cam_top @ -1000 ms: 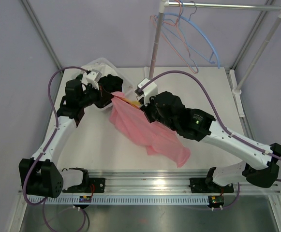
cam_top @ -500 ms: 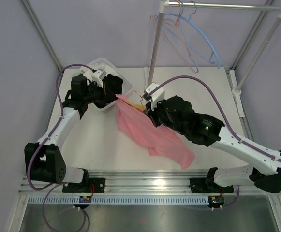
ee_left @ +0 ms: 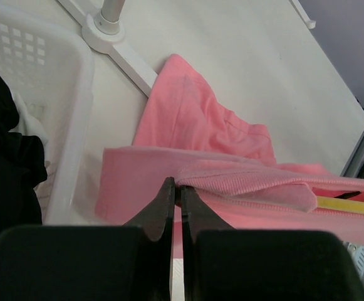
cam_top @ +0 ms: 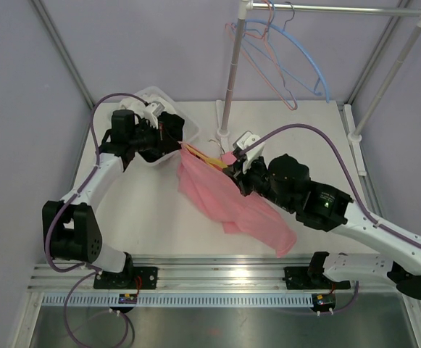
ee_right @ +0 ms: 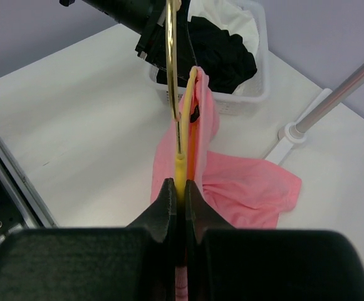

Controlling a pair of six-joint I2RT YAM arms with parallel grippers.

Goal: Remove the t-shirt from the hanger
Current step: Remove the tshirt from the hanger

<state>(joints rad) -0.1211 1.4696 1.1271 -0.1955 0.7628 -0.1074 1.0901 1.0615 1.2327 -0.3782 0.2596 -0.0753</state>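
Note:
The pink t-shirt [cam_top: 224,206] hangs off a yellow hanger [cam_top: 204,156] and trails down onto the table toward the front. My left gripper [cam_top: 180,146] is shut on the shirt's ribbed collar [ee_left: 250,185], just beside the basket. My right gripper [cam_top: 234,171] is shut on the yellow hanger [ee_right: 180,166] below its metal hook [ee_right: 169,56]. In the right wrist view the t-shirt [ee_right: 244,185] drapes beyond the hanger. A short end of the hanger [ee_left: 348,204] shows inside the cloth in the left wrist view.
A white laundry basket [cam_top: 188,129] with black and white clothes stands at the back left, right behind the left gripper. A clothes rack pole [cam_top: 230,72] rises at the back, with blue and pink hangers [cam_top: 290,65] on its rail. Its white foot [ee_left: 109,31] lies near the basket.
The right gripper has carried the hanger to the right. The left gripper has drawn the collar slightly to the right. The shirt has shifted right, and more of the hanger shows.

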